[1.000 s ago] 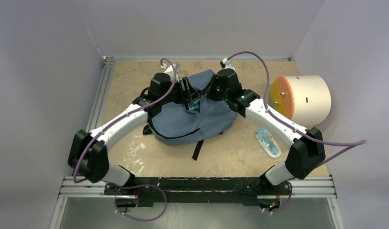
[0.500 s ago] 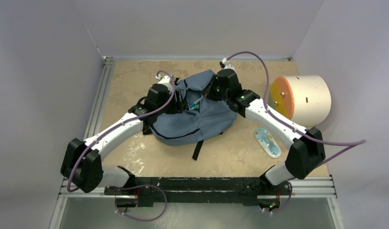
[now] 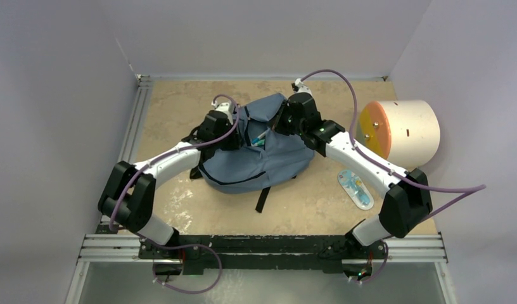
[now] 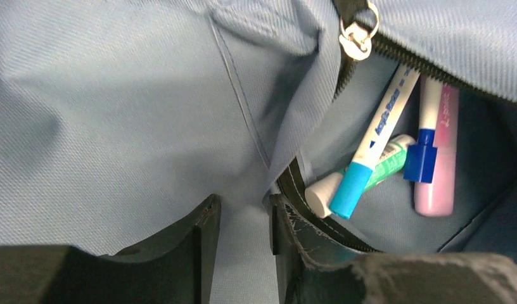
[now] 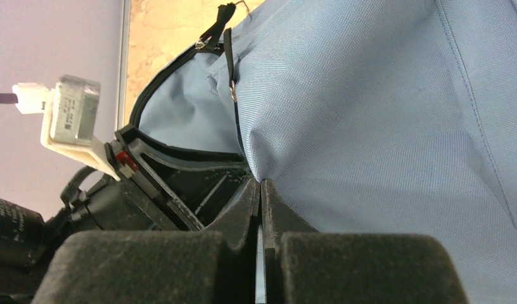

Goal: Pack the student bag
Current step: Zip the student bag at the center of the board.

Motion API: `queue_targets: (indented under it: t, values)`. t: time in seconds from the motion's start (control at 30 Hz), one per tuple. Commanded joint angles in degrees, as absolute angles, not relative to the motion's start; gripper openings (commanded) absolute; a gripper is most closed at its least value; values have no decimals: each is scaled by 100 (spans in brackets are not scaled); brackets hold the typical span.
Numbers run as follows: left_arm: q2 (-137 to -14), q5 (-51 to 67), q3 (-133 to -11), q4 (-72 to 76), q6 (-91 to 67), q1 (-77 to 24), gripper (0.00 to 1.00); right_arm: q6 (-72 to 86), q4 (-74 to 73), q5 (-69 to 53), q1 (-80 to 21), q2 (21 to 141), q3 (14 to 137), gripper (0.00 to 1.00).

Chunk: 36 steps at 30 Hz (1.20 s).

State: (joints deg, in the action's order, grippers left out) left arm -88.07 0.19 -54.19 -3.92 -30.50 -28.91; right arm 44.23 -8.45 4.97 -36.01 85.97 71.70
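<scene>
The student bag (image 3: 256, 161), grey-blue fabric, lies mid-table with its top zip open. My left gripper (image 4: 243, 201) is at the left edge of that opening (image 3: 238, 135). Its jaws stand a little apart, with a fold of bag fabric (image 4: 148, 107) in the gap and the right finger against the zip edge. Inside the bag lie a blue-capped marker (image 4: 370, 152), a pink highlighter (image 4: 436, 152) and a green glue stick (image 4: 386, 166). My right gripper (image 5: 261, 183) is shut on a pinch of the bag's fabric (image 5: 370, 107) on the opening's right side (image 3: 278, 123).
A white cylinder with an orange face (image 3: 402, 130) lies at the right wall. A clear packet holding blue items (image 3: 355, 189) lies on the table right of the bag. A metal rail (image 3: 132, 126) runs along the left wall. Black straps (image 3: 262, 197) trail from the bag's near side.
My left gripper has come down to the opening's left edge, and its jaws have narrowed around the fabric. The left elbow swung inward. The right arm has held still.
</scene>
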Motion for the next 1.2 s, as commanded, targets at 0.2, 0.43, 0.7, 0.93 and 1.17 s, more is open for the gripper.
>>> queue_targets:
  t: [0.2,0.43,0.7,0.93,1.17]
  values:
    - [-8645,1172,-5022,1164,-3390,-2477,26,4368,-481,428,-3632,8402,7137,0]
    - [-8840,1695,-4904,1530,-3432,-2461,25,4348,-480,388,-3630,8437,7170,0]
    - [-9248,1792,-5123,1618,-3454,-2456,16,4305,-501,404,-3630,8437,7081,0]
    - [-9266,1546,-5337,1270,-3271,-2444,0,3918,-453,146,-3630,8576,7068,0]
    - [-8627,1621,-5940,676,-2974,-2345,0,3373,-523,-276,-3630,8916,7262,14]
